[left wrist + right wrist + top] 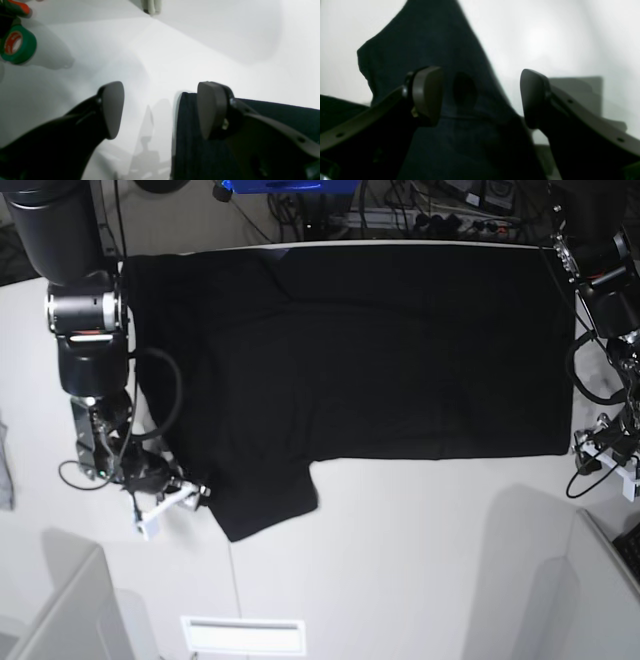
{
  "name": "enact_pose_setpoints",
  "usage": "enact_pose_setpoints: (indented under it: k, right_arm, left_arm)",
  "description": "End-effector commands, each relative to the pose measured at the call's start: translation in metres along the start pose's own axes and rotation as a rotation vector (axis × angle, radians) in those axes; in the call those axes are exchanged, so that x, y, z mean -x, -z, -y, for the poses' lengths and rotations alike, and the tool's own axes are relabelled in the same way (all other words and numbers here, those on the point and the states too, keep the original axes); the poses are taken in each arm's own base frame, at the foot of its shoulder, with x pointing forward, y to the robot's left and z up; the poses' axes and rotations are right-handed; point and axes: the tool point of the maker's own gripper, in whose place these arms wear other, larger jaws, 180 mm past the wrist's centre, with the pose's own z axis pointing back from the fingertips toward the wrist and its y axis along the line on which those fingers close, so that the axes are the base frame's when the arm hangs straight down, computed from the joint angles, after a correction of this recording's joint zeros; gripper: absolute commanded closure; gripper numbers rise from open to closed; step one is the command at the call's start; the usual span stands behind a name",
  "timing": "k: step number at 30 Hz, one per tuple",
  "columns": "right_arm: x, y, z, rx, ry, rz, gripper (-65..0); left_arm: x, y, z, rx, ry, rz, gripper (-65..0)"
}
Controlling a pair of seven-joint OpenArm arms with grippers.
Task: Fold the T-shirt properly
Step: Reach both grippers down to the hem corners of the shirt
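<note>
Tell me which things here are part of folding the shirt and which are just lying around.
Part of the job:
T-shirt, black, spread flat on the white table
left gripper, open, at the shirt's edge
right gripper, open, over a sleeve

Just lying about:
green tape roll
grey cloth scrap at the table's edge

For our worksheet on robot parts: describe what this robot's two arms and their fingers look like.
Both arms are black, with silver joint bands and loose black cables. The left gripper and right gripper each have two curved dark fingers ending in rounded matte grey-brown pads.
</note>
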Motion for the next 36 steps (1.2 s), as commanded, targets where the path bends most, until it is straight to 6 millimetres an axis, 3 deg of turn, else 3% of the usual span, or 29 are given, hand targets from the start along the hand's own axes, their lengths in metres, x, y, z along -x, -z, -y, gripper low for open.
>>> enact_pose_setpoints:
  k: [1, 7, 11, 13, 16, 20, 29, 36]
  right_arm:
    - [-0.023, -0.004, -0.007, -0.014, -0.022, 0.041, -44.9]
    - [-0.01, 0.007, -0.026, -0.032, -0.073, 0.007, -44.0]
    - [-0.004, 0.01, -0.028, -0.028, -0.103, -0.01, -43.8]
    - [-0.003, 0.011, -0.027, -0.026, -0.101, -0.006, -40.7]
    - [-0.001, 0.011, -0.026, -0.024, -0.095, 0.003, -25.4]
    - [-0.002, 0.011, -0.025, -0.024, -0.093, 0.015, 0.0]
    - [-0.003, 0.011, -0.025, -0.023, -0.088, 0.016, 0.0]
    - [-0.003, 0.011, -0.025, -0.023, -0.09, 0.015, 0.0]
  left_arm:
    - [-0.022, -0.008, -0.012, -0.023, 0.005, 0.056, -44.3]
    - [-0.002, -0.008, -0.015, -0.03, 0.012, 0.016, -44.3]
    - [0.008, -0.008, -0.016, -0.03, 0.014, -0.001, -43.9]
    - [0.011, -0.007, -0.015, -0.028, 0.013, -0.008, -43.9]
    - [0.016, -0.007, -0.015, -0.028, 0.015, -0.016, -43.9]
    - [0.018, -0.005, -0.011, -0.022, 0.013, -0.02, -44.3]
    - [0.017, -0.001, -0.001, -0.003, 0.0, -0.016, -44.3]
    - [0.028, 0.021, 0.003, 0.022, -0.106, -0.056, -44.3]
